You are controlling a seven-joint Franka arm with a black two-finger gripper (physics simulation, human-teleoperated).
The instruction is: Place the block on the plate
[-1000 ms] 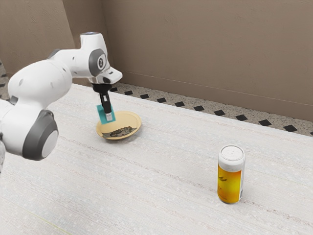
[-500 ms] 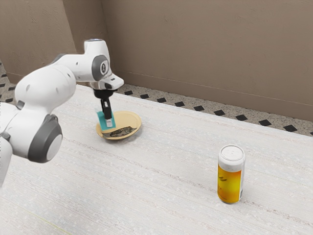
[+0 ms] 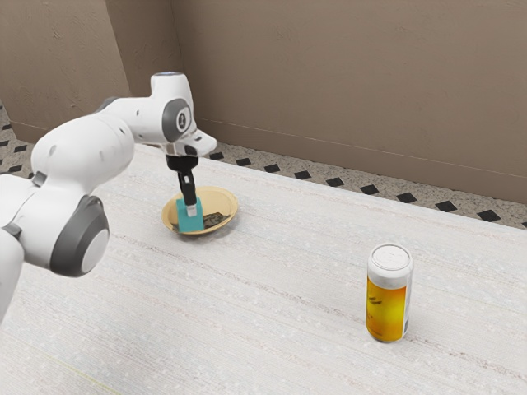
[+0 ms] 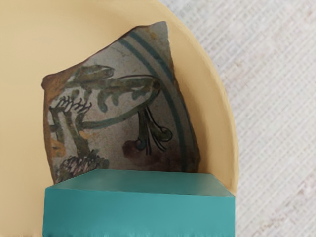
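Observation:
My gripper (image 3: 191, 211) points down at the plate in the exterior view, shut on the teal block (image 3: 190, 218). The block is over the near-left part of the yellow plate (image 3: 222, 198); whether it touches the plate I cannot tell. In the wrist view the teal block (image 4: 140, 212) lies across the lower edge, covering part of a painted pottery shard (image 4: 118, 108) that rests on the yellow plate (image 4: 217, 113).
A can with a yellow-orange label (image 3: 388, 300) stands upright on the white table (image 3: 272, 329), well toward the exterior view's right. Behind the table runs a brown wall (image 3: 346, 82).
My gripper has moved down and toward the exterior view's right with the block, which now stands lower over the plate and covers part of the shard. Plate and can have stayed put.

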